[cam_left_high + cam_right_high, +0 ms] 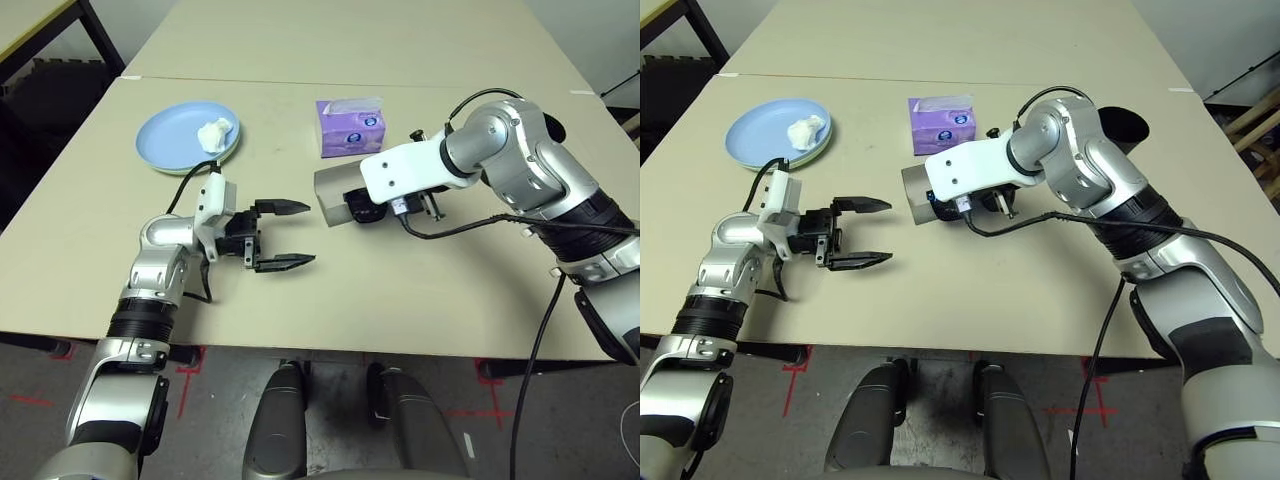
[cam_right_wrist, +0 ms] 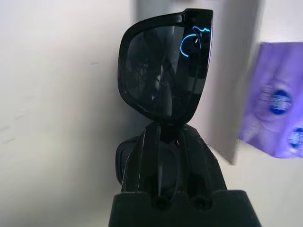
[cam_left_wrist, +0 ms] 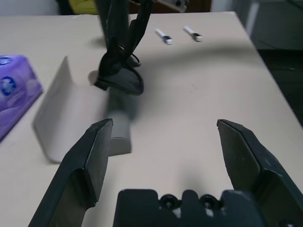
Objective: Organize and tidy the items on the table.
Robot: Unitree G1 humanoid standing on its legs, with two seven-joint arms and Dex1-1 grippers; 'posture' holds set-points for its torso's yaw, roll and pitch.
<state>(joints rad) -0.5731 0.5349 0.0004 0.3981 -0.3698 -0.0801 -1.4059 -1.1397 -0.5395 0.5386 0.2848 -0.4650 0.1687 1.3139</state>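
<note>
A pale beige table (image 1: 420,290) carries everything. From the head camera, the left gripper (image 1: 285,235) rests low with its jaws spread wide and nothing between them; the grey glasses case (image 1: 335,196) lies open just beyond its fingertips, the purple tissue box (image 1: 350,125) farther off, and the light blue plate (image 1: 175,140) with the crumpled tissue (image 1: 213,133) off to the side.

The left wrist camera shows the black sunglasses (image 3: 120,78) hanging over the case.

In the right wrist camera, the right gripper (image 2: 165,142) pinches the sunglasses at the bridge, jaws clamped.

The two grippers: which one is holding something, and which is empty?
The right gripper holds the black sunglasses, fingers shut on the bridge. The left gripper is open and empty.
</note>
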